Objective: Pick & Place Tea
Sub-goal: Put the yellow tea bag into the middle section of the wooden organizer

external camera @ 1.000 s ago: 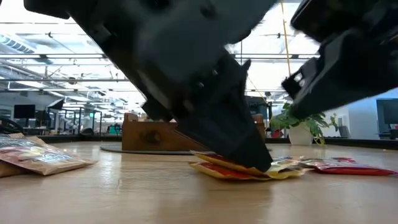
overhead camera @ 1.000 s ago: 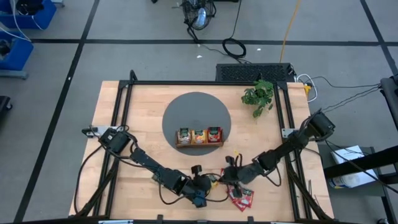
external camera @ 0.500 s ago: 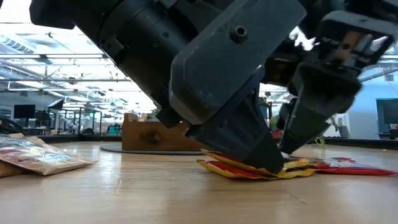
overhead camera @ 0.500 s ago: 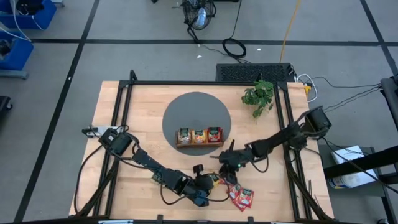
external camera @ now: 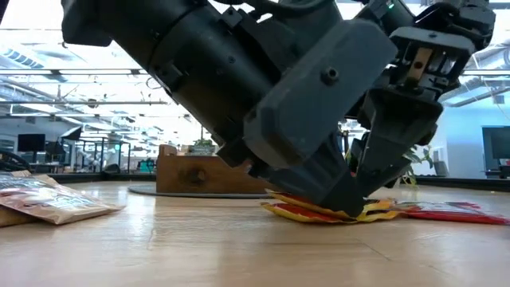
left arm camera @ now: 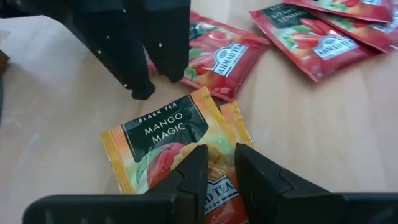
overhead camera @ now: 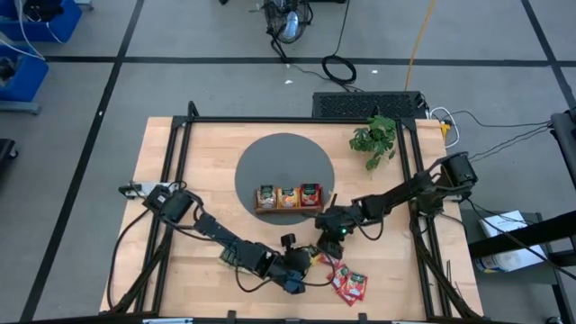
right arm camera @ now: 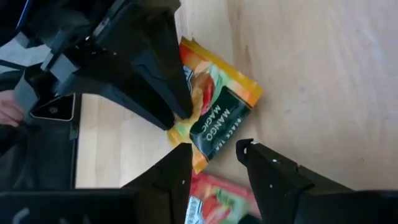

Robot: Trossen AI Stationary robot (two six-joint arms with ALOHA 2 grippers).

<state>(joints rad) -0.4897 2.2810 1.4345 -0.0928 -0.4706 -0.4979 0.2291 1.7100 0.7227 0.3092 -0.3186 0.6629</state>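
The left claw (left arm camera: 214, 163) is down at the near edge of the pale wooden worktop (overhead camera: 171, 180), its two dark wedge-shaped fingers parted by a narrow gap and pressing on a flat orange-yellow tea sachet (left arm camera: 177, 146). The glossy, rectangular sachet carries a dark label reading "Mango Magic" and lies flat on the wood under the fingertips; it is touched, not pinched or lifted.

The right claw (right arm camera: 211, 149) hangs just above the same sachet (right arm camera: 214, 112), fingers spread and holding nothing. In the left wrist view its two black, blunt-ended fingers (left arm camera: 155, 43) stand on the far side of the sachet, close to a red sachet (left arm camera: 217, 56) that lies partly under them.

Beyond the left claw, further red sachets (left arm camera: 311, 37) lie overlapped on the bare wood, shiny and crinkled at the edges. In the low view the yellow and red sachets (external camera: 319, 211) form a thin, slightly curled stack beneath both claws.

Farther off from the claws, a brown wooden tray (overhead camera: 288, 209) with three compartments sits on a round dark grey mat (overhead camera: 270, 157), holding green, orange and red sachets upright. A small potted plant (overhead camera: 374, 139) stands beyond the right arm.
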